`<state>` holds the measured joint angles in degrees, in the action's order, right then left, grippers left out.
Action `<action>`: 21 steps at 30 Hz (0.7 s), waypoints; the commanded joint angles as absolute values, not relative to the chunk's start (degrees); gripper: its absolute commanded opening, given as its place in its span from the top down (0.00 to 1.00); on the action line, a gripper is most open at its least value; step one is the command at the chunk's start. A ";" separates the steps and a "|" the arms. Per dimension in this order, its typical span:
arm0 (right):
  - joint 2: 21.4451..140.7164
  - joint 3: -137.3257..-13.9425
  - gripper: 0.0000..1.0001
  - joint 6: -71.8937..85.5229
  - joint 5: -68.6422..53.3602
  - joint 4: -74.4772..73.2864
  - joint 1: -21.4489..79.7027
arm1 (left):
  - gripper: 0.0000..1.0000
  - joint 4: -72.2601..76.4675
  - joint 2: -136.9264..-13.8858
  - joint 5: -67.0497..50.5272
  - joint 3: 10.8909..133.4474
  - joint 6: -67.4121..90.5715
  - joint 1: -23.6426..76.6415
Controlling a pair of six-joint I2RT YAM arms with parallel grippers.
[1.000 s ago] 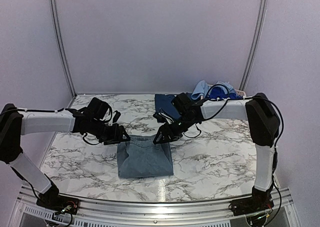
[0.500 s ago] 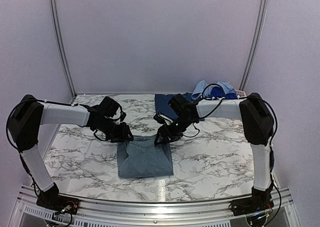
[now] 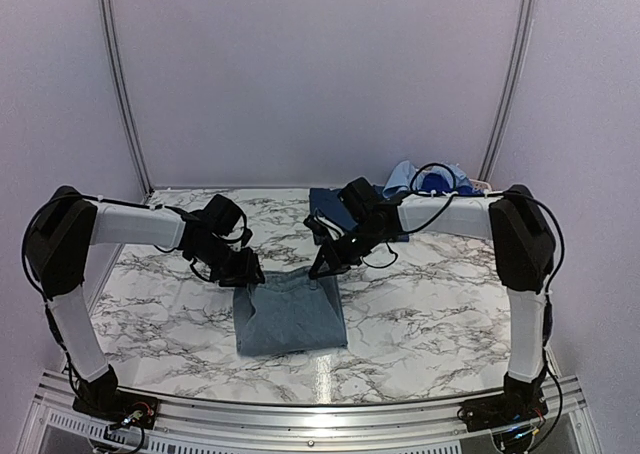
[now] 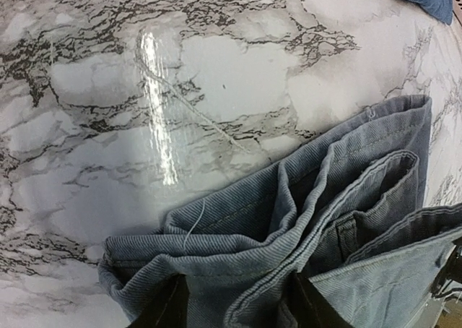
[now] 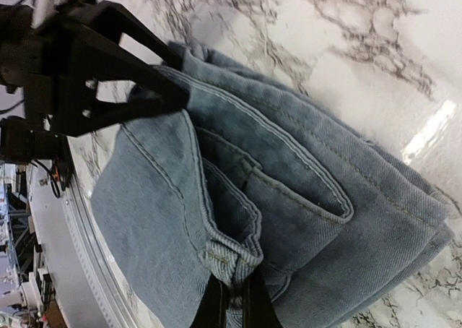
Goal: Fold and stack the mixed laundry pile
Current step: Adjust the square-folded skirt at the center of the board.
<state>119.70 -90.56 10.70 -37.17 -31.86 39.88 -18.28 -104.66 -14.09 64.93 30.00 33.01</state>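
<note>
- The left hand (image 3: pixel 246 273), half-open, was at the folded denim's (image 3: pixel 290 316) far left corner.
- The right hand (image 3: pixel 322 268), shut, pinched its far right corner.
- The denim lay mid-tabletop (image 3: pixel 430 309).

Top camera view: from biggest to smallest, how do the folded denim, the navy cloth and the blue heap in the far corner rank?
Largest: denim, clearly.
Then: blue heap and navy cloth look alike. Both lie farther back and the right arm covers part of the navy cloth, so unranked.

The denim garment (image 3: pixel 290 319) is faded blue-grey, the tabletop (image 3: pixel 430 314) white marble-patterned with dark grey veining, the far garment (image 3: pixel 321 208) dark navy.
</note>
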 commanded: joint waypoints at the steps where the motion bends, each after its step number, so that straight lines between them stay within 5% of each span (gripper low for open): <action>1: 114.92 -85.40 1.00 15.29 -36.86 -20.78 38.21 | 0.43 -21.69 -105.63 -12.96 65.44 28.38 30.66; 9: 119.64 -75.53 1.00 22.56 -37.75 -9.69 37.71 | 0.02 -16.81 -95.39 -14.50 66.21 26.80 27.78; 21: 117.82 -76.17 1.00 23.12 -38.74 -9.03 37.06 | 0.09 -10.74 -88.14 -23.99 53.57 23.03 31.52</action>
<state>119.17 -74.37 22.59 -38.33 -10.28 37.56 -12.29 -88.95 -21.87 55.70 25.23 29.23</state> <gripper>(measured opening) 0.005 0.934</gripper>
